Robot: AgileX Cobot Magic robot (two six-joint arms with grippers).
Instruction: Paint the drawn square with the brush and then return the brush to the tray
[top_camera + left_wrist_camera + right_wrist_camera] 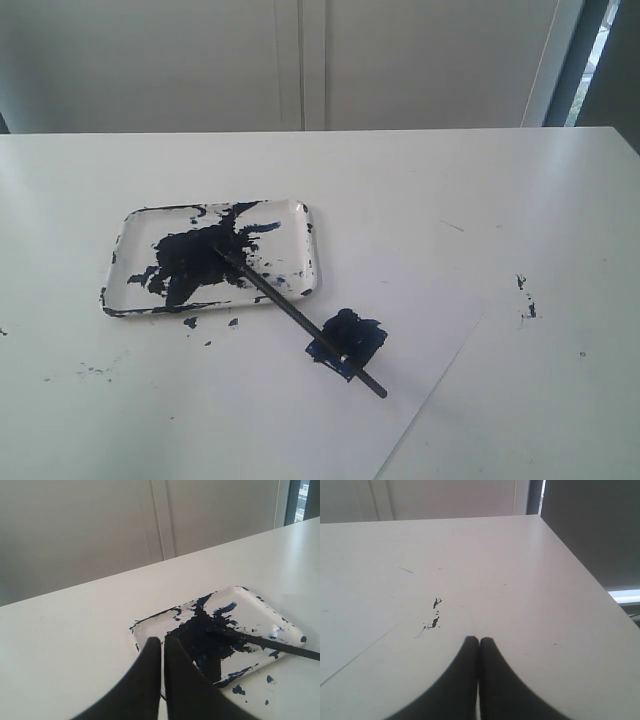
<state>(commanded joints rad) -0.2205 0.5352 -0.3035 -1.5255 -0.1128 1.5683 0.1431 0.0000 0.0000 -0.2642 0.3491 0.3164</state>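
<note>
Table [500, 200] is carrying tray [140, 225]. Brush [295, 315] is lying tip in tray's blotch, handle running off tray across blue-painted square [368, 335] just beside tray. Brush is looking light, stiff, tip wet; I'm favouring the dry handle outside tray. Left gripper [162, 641], right gripper [479, 640]: jaws pressing together, empty.

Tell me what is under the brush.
The brush rests its tip on the paint blotch in the tray, then crosses the rim and the blue-painted drawn square. The square's strip beneath it is hidden.

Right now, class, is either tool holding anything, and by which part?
Nothing. The left tool and right tool are shut and empty; the brush lies free.
</note>
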